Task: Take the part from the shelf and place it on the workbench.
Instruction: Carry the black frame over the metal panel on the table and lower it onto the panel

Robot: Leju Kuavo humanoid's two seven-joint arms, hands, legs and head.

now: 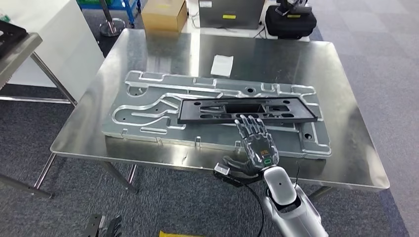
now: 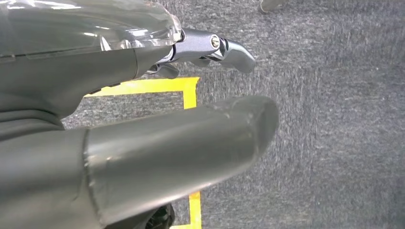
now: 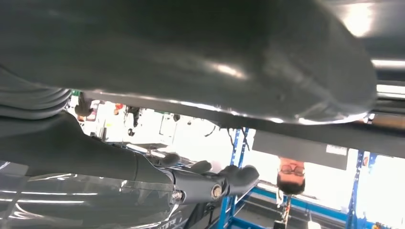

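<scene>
The long black part [image 1: 247,109] lies flat on a machined silver fixture plate [image 1: 148,116] on the steel workbench [image 1: 158,54]. My right hand [image 1: 257,148] hovers over the bench's near edge with its fingers spread. Its fingertips reach the part's near rim, and it holds nothing. In the right wrist view the same hand [image 3: 95,157] shows its thick thumb and dark fingers [image 3: 210,183] apart. My left hand [image 1: 106,227] hangs low beside the bench. In the left wrist view the left hand [image 2: 143,143] is over grey carpet, fingers extended and empty.
A white paper slip [image 1: 222,65] lies on the bench behind the plate. Beyond the far edge stand a cardboard box [image 1: 164,15] and a black case [image 1: 290,22]. A grey rack [image 1: 15,44] is at the left. A person [image 3: 291,174] stands beyond the bench. Yellow tape [image 2: 157,86] marks the floor.
</scene>
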